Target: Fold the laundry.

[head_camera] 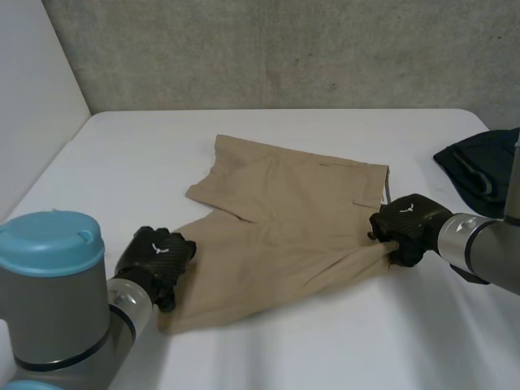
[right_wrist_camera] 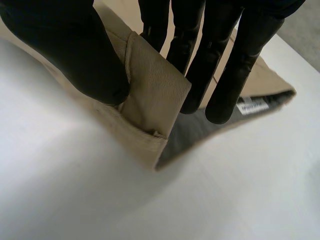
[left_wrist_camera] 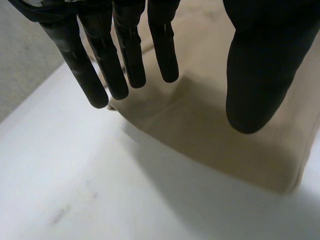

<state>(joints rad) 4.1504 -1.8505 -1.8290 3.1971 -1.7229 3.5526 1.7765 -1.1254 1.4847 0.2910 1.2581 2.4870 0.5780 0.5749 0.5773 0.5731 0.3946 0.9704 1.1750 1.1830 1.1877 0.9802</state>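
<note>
While the right robot hand [head_camera: 406,227] pinches the waistband [right_wrist_camera: 155,95] of the shorts [head_camera: 284,219] between thumb and fingers, the left robot hand [head_camera: 154,258] holds nothing. Its fingers [left_wrist_camera: 125,60] are straight and spread over the near-left leg hem, with the thumb apart. Whether they touch the cloth cannot be told.

Location: the shorts lie near the middle of the table [head_camera: 325,341], with the waist to the right and the legs to the left.

Risks, as judged:
- One end only is gripped. A pull from the right would likely drag the whole garment across the smooth table rather than fold it.
- The pinch appears to take the upper waistband layer alone. The lower layer gapes beneath it, and could sag or shear out of line.
- A dark garment [head_camera: 479,166] lies at the right edge, near the right arm. A wide swing could catch it.

Materials:
- The shorts are tan woven twill, matte, with a fine diagonal rib. They are limp but hold a soft crease.
- The waistband is a stiffer doubled strip.
- The inside is dark grey lining [right_wrist_camera: 195,132] with a small white label [right_wrist_camera: 254,106].
- The table is white, flat and bare of grip.
</note>
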